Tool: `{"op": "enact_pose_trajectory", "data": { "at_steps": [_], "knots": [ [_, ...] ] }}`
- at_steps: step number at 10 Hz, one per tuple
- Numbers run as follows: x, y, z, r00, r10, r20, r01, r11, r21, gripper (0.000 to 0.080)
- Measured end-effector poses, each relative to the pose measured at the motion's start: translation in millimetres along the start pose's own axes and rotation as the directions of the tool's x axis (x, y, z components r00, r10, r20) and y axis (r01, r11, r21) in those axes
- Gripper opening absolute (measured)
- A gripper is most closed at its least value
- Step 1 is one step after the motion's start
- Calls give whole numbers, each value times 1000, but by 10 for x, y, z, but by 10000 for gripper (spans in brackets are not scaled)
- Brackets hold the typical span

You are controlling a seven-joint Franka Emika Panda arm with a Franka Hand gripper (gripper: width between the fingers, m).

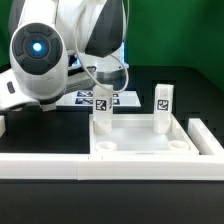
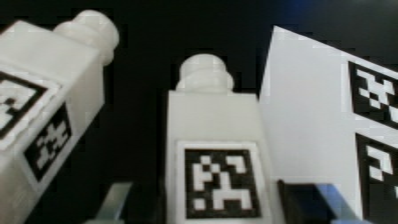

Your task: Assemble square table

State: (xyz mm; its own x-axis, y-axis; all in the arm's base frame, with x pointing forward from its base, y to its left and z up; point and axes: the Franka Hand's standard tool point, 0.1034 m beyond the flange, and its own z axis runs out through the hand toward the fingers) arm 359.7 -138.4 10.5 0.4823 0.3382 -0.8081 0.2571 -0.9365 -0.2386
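The square table top [image 1: 150, 152] is a white tray with a raised rim, lying at the front of the exterior view. Two white tagged legs stand upright at its far corners, one [image 1: 101, 108] on the exterior view's left and one [image 1: 163, 103] on its right. In the wrist view a third leg [image 2: 217, 140] lies on the dark table, screw tip pointing away. My gripper [image 2: 217, 198] is closed on its tagged end, one finger [image 2: 123, 198] on each side. A fourth leg [image 2: 54, 100] lies beside it. The arm hides the gripper in the exterior view.
The marker board [image 2: 338, 110] lies flat right beside the leg between my fingers, and it shows behind the standing legs in the exterior view [image 1: 118, 99]. A long white border rail [image 1: 40, 166] runs along the front. The arm's bulky body [image 1: 45, 60] fills the exterior view's left.
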Motion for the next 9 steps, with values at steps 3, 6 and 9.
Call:
{"op": "enact_pose_trajectory", "data": {
  "at_steps": [3, 6, 9],
  "knots": [
    [-341, -94, -525, 997, -74, 18, 74, 997, 7, 296],
    [-668, -262, -960, 998, -62, -18, 61, 998, -20, 296],
    [-609, -236, -1091, 983, -84, -163, 80, 996, -28, 296]
  ]
}}
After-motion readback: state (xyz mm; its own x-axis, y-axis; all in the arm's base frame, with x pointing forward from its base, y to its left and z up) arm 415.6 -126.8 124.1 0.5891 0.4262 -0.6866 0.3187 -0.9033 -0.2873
